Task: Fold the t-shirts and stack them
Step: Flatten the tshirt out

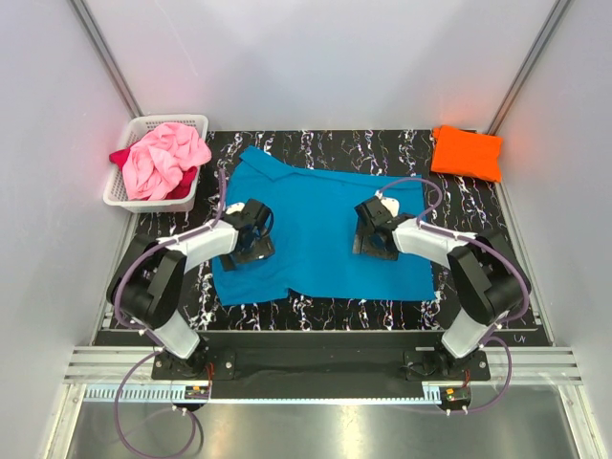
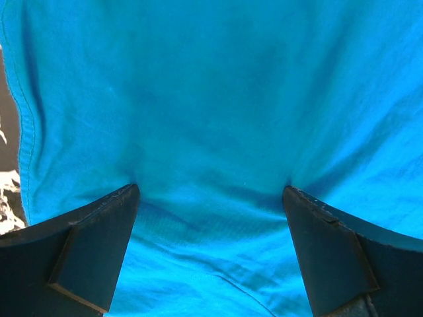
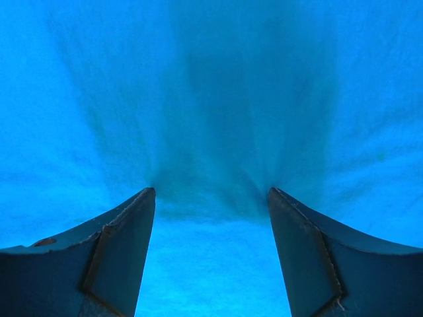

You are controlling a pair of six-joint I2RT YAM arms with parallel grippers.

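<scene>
From above, the turquoise t-shirt [image 1: 320, 229] lies spread flat in the middle of the black marbled table [image 1: 316, 143], probably laid out so it can be folded. The left gripper [image 1: 251, 251] sits low over the shirt's left part and the right gripper [image 1: 373, 244] over its right part, one on each side, which suits a fold worked with both arms at once. The orange t-shirt [image 1: 467, 152] rests as a folded packet at the far right corner, likely the start of the stack. The pink t-shirt [image 1: 164, 158] and the dark red t-shirt [image 1: 120, 156] are bundled in the white basket [image 1: 172, 121] at the far left, waiting their turn. That makes four shirts, one basket and two grippers.

In the left wrist view, the left gripper [image 2: 211, 191] has its jaws spread wide, the tips resting on turquoise cloth that creases faintly between them; nothing is gripped.

In the right wrist view, the right gripper [image 3: 211, 191] also stands wide apart, its tips pressed onto the cloth, which darkens and gathers slightly between them; it has no hold yet.
</scene>
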